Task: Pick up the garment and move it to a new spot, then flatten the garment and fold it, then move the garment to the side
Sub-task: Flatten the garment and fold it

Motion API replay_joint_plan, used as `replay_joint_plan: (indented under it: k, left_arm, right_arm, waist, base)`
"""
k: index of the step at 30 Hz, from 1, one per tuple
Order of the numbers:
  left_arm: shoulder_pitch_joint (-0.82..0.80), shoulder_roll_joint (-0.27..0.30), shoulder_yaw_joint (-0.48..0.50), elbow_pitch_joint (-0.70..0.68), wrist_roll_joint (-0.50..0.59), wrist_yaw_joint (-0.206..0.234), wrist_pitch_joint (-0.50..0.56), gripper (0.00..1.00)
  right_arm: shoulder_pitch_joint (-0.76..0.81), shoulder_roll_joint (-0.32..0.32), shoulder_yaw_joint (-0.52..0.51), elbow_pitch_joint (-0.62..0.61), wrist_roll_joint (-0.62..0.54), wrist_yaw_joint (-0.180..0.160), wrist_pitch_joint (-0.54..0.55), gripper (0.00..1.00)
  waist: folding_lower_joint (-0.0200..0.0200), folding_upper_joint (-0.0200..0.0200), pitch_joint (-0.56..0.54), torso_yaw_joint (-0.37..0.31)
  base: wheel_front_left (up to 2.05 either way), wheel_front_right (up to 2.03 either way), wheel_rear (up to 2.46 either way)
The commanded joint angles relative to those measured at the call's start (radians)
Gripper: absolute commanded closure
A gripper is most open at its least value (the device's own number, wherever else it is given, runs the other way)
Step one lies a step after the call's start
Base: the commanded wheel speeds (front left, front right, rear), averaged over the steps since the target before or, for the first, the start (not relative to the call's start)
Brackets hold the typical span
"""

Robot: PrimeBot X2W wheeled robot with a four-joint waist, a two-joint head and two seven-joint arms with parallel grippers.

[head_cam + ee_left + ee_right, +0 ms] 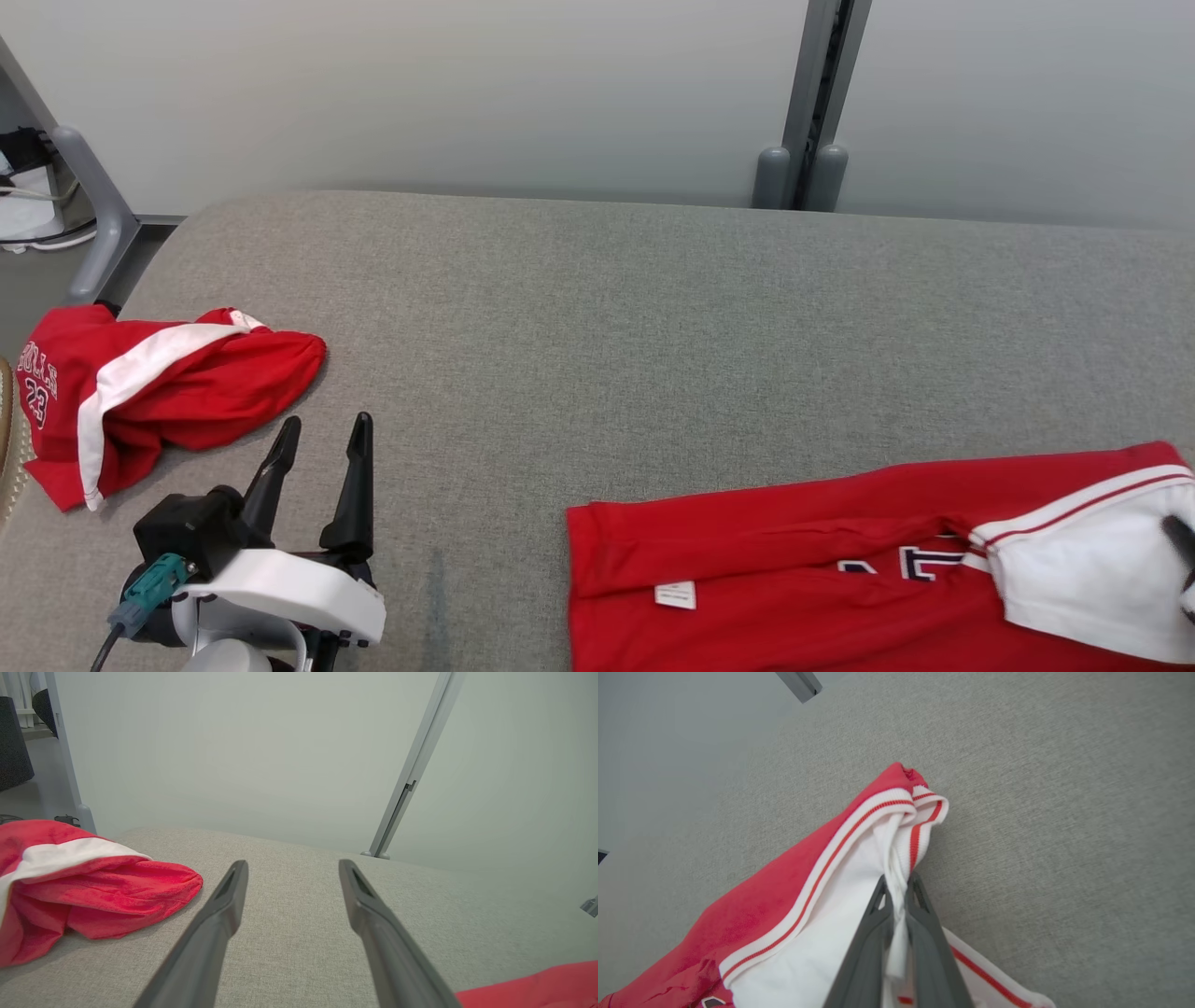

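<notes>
The garment [794, 560], a red piece with white panels, lies at the near right of the grey table [597, 308], spread lengthwise, with a white section turned over on its right end. The right gripper [899, 891] is closed on a fold of that white section, just below the striped trim [920, 830]. The cloth is seen pinched between the two fingers and bunched above their tips. The left gripper [327, 422] is held with its fingers spread and nothing between them. It is positioned over bare table, well apart from the garment and near a second garment [168, 392], which lies crumpled at the table's left edge. The step in hand is judged to be the flattening: the garment is already laid out on the table, but its right end is doubled over and no fold is yet formed. For the next move, the pinched edge is to be raised well up off the table. The lift is to be kept steady, since only a thin fold is gripped and it may slip. The left gripper is expected to stay where it is, open and away from the garment.
</notes>
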State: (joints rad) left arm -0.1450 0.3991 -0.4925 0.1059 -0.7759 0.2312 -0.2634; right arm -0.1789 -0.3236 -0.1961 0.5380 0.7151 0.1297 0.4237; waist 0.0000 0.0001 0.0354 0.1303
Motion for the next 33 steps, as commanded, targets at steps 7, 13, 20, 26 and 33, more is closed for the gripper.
replay_joint_plan:
  k: [7,13,20,26,33]
  left_arm:
    - [0.019,-0.003,-0.001,0.004,-0.001,0.005,-0.001,0.00]
    - [0.034,-0.015,-0.006,0.009,-0.001,0.005,-0.001,0.00]
    - [0.047,-0.026,0.001,0.012,0.010,-0.001,-0.001,0.00]
    - [0.041,-0.043,-0.009,0.019,0.020,-0.012,-0.001,0.00]
    - [0.009,-0.046,-0.028,0.035,0.027,-0.023,0.012,0.00]
  right_arm:
    - [0.022,-0.016,-0.065,-0.093,-0.051,0.002,0.016,1.00]
    - [0.074,0.034,-0.033,-0.297,-0.086,0.002,0.054,1.00]
    - [0.137,0.123,0.030,-0.522,-0.100,0.002,0.120,1.00]
    - [0.155,0.209,0.108,-0.612,-0.117,0.002,0.169,1.00]
    - [0.130,0.259,0.185,-0.498,-0.105,0.002,0.167,1.00]
  waist:
    - [0.0000,-0.0001,-0.023,-0.003]
    - [0.0000,-0.0001,-0.052,0.001]
    - [0.0000,-0.0001,-0.069,0.031]
    - [0.0000,-0.0001,-0.071,0.092]
    - [0.0000,-0.0001,-0.069,0.213]
  base:
    - [0.00,0.00,0.00]
    - [0.00,0.00,0.00]
    - [0.00,0.00,0.00]
    - [0.00,0.00,0.00]
    - [0.00,0.00,0.00]
